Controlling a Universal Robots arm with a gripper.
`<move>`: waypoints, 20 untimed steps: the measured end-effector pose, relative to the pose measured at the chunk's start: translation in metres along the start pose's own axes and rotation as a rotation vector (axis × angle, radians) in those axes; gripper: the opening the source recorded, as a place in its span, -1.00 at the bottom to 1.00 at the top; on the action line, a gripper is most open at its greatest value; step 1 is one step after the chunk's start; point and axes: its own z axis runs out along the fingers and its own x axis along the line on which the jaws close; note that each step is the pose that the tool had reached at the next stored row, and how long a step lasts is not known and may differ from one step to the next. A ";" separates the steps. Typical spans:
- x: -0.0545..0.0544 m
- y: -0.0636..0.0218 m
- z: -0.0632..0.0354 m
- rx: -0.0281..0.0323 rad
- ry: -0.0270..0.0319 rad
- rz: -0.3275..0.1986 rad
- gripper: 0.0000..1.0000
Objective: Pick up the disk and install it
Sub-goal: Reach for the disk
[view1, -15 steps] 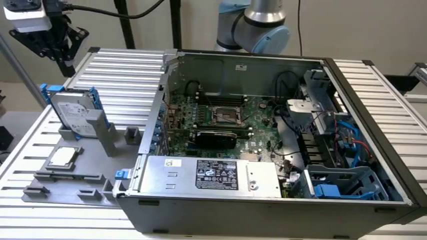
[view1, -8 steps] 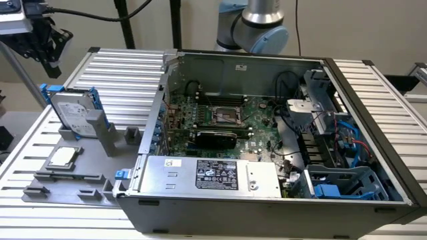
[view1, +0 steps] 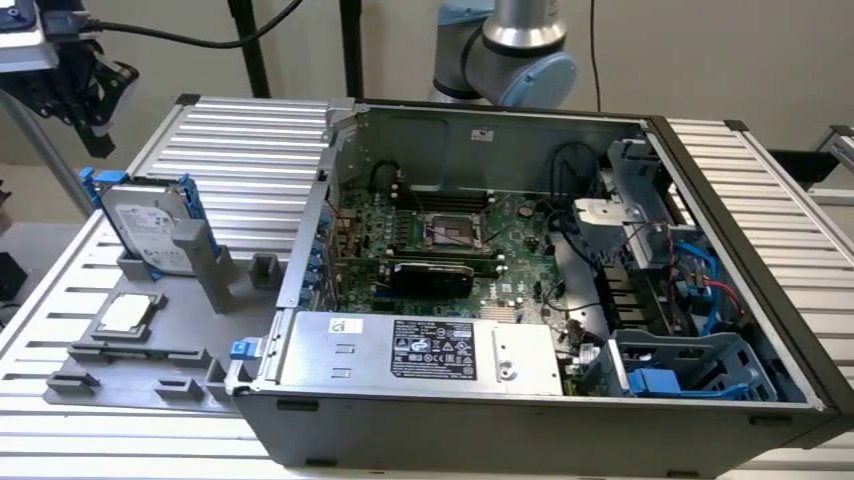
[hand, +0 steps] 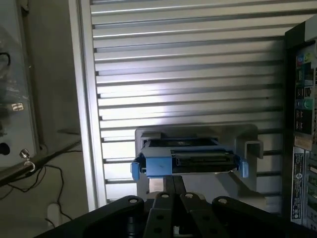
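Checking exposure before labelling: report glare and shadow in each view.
Wrist view: a bright glare band washes the ribbed aluminium table slats beyond the silver-grey hard drive in its blue plastic frame; the black gripper sits in deep shade. Exterior view: even, soft light; the open grey computer case is dimmer inside than the table around it, with no strong glare.

- You see the disk [view1: 144,222] as a silver-grey drive with a white label, clipped in a blue plastic frame.
- It stands upright on edge in a grey holder [view1: 200,262].
- It sits outside the open computer case [view1: 441,425], towards the exterior view's left, apart from it.
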 end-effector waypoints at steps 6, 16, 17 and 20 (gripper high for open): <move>0.004 0.0001 0.0034 -0.0048 0.0002 -0.003 -1.00; 0.004 0.0001 0.0034 -0.0049 0.0002 -0.003 -1.00; 0.004 0.0001 0.0033 -0.0049 0.0003 -0.003 -1.00; 0.004 0.0001 0.0034 -0.0049 0.0002 -0.005 -1.00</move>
